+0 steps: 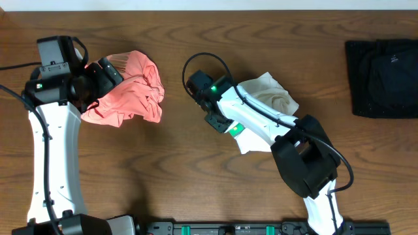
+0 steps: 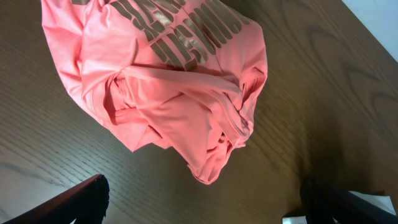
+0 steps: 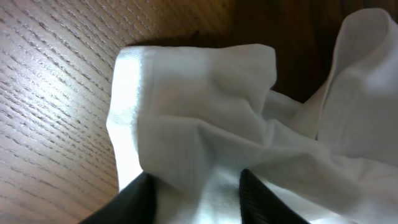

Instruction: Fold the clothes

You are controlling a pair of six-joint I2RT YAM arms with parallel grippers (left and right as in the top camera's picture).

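Brown wood-grain table (image 1: 196,176), lit evenly. Both arm bases sit at the near edge, with the arms reaching away across the top.

Right arm, nearer reach: right gripper (image 1: 223,121) sits at the left edge of the white T-shirt (image 1: 274,98). The shirt lies in a rumpled heap right of table centre, partly under the arm. In the wrist view its two dark fingers (image 3: 134,199) are drawn in on a bunched fold of the white cloth. The fabric fills the space between them, and a hemmed edge stands up beyond the tips, off the wood.

Left arm, further back: left gripper (image 1: 108,73) is at the left edge of the coral-pink shirt (image 1: 134,91). That shirt is crumpled in a mound at the far left of the table. From the wrist view the fingers (image 2: 87,199) are spread wide with nothing between them but bare table. The pink heap lies just ahead of the tips, not touching either one. Its pale printed lettering (image 2: 180,25) faces up on the side away from the fingers, and the words are too creased to read.

Far right: black folded garment (image 1: 382,78) lies flat, well apart from both shirts and both arms.
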